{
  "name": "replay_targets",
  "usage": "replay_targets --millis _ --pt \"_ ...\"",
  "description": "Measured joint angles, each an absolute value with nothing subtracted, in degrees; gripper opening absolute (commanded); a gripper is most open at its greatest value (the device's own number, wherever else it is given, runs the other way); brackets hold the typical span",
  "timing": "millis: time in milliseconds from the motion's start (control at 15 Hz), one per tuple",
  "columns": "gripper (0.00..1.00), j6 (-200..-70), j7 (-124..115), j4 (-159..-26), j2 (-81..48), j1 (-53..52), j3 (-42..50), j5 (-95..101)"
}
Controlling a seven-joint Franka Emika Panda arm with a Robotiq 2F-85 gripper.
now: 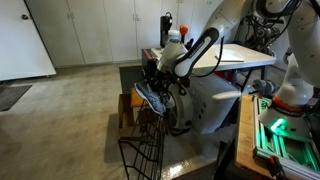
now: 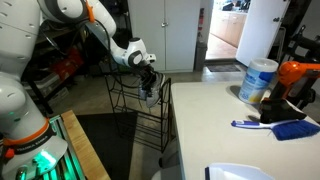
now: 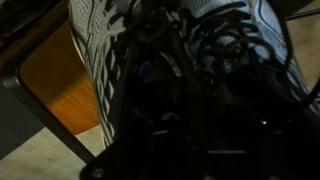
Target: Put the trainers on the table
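Note:
The trainers (image 1: 150, 97) are grey and white with pale grey soles. With my gripper (image 1: 156, 82) closing on them, they rest on top of the wire rack, tilted toe-down. In the exterior view from the table side, the gripper (image 2: 147, 78) is closing on them (image 2: 149, 96) at the top of the rack, off the far-left corner of the white table (image 2: 230, 125). The wrist view is filled by dark laces and pale mesh of the trainers (image 3: 95, 50); my fingers are lost in the dark there. The table (image 1: 245, 55) also shows behind the arm.
A black wire rack (image 1: 142, 150) (image 2: 135, 110) stands under the trainers. A wooden stool (image 1: 128, 106) (image 3: 60, 90) is beside it. On the table are a white canister (image 2: 257, 80), an orange object (image 2: 300, 75) and a blue brush (image 2: 275, 127). A green-lit bench (image 1: 285, 135) stands by the base.

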State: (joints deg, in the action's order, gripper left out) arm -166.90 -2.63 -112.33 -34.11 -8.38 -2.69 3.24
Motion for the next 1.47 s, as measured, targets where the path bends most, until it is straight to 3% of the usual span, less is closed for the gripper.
replay_targets --millis 1267,1333,1467 --pt "0.06 -148.0 0.5 -118.6 -20.9 -4.0 -5.1 -2.5" --pt "0.14 -146.7 1.7 -119.1 -19.5 -3.2 -5.7 -4.3" --pt "0.14 -145.5 2.9 -120.4 -16.4 -2.2 -6.1 -6.2"
